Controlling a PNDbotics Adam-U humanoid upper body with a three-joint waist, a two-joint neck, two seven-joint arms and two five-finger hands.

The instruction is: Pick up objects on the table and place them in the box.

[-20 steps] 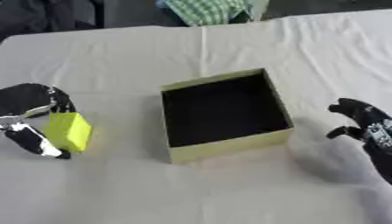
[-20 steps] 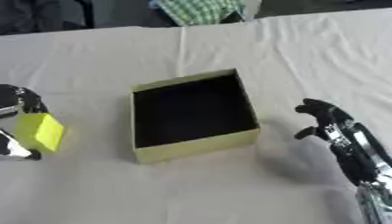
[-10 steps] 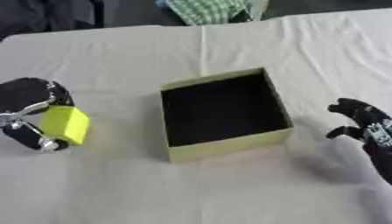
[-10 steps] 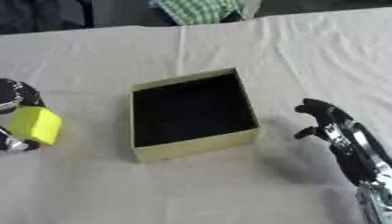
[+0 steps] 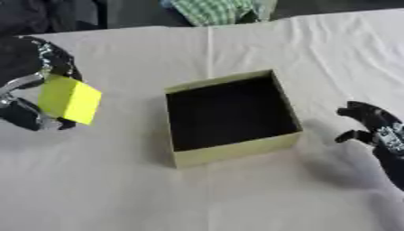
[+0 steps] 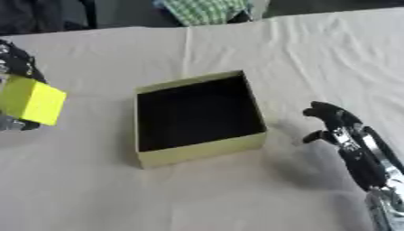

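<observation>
- Left hand (image 5: 31,85) holds a yellow block (image 5: 69,99) between its curled fingers, above the white tablecloth (image 5: 236,198), left of the box (image 5: 229,118).
- Box stands open, dark inside.
- Right hand (image 6: 347,140) hovers right of the box, fingers relaxed, holding nothing.

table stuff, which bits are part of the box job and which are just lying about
Part of the job:
- yellow block, held in the left hand
- open box, dark inside
- right hand, idle to the box's right

Just lying about:
- checked cloth at the far edge
- white tablecloth
</observation>
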